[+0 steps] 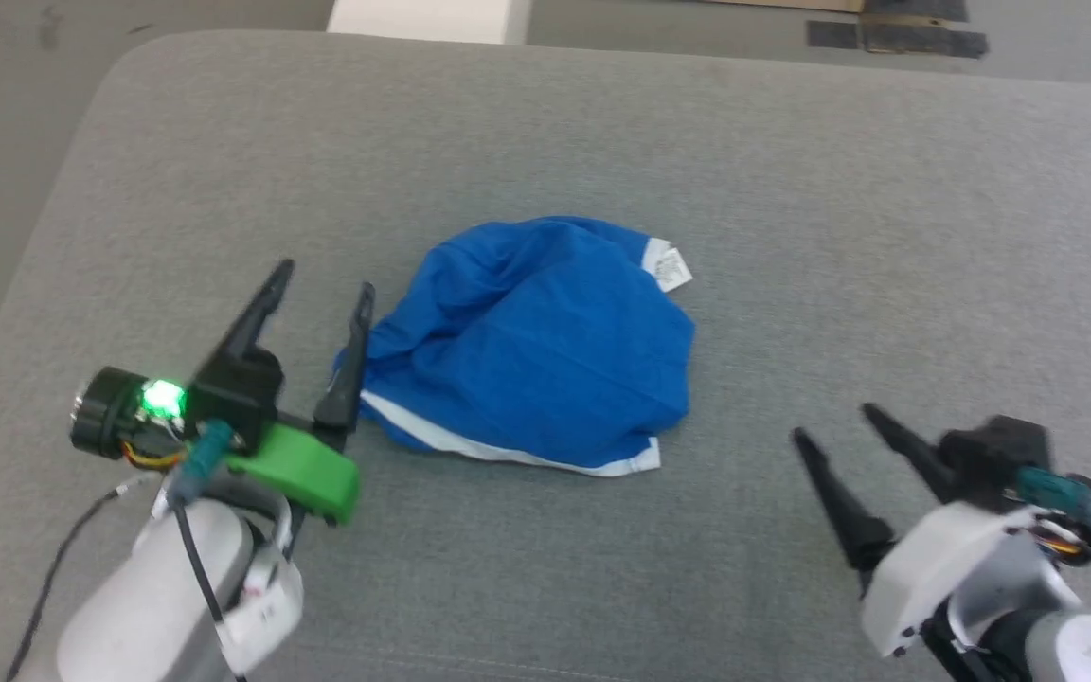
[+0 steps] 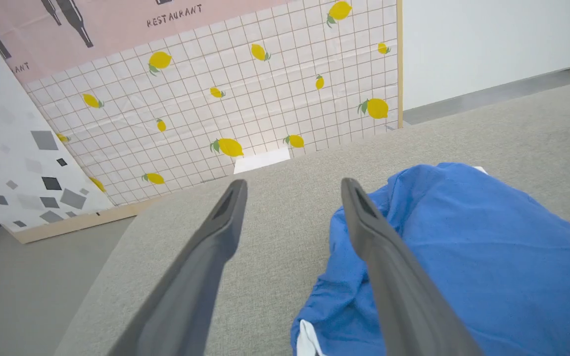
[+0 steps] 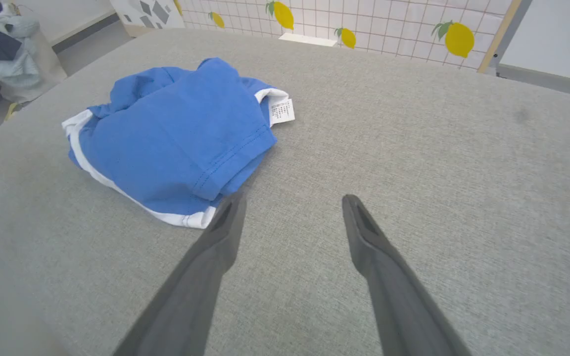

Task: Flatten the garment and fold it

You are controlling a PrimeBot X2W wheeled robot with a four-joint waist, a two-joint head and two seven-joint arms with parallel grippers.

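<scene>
Shorts in a crumpled blue heap on the grey counter, well in from its far and left edges, white trim along the near hem and a label turned out on the far right side. Left gripper at the heap's left side, jaws wide and empty, inner finger well above the cloth. Right gripper over bare counter toward the near edge, right of the shorts and apart from them, jaws likewise wide and empty.
</scene>
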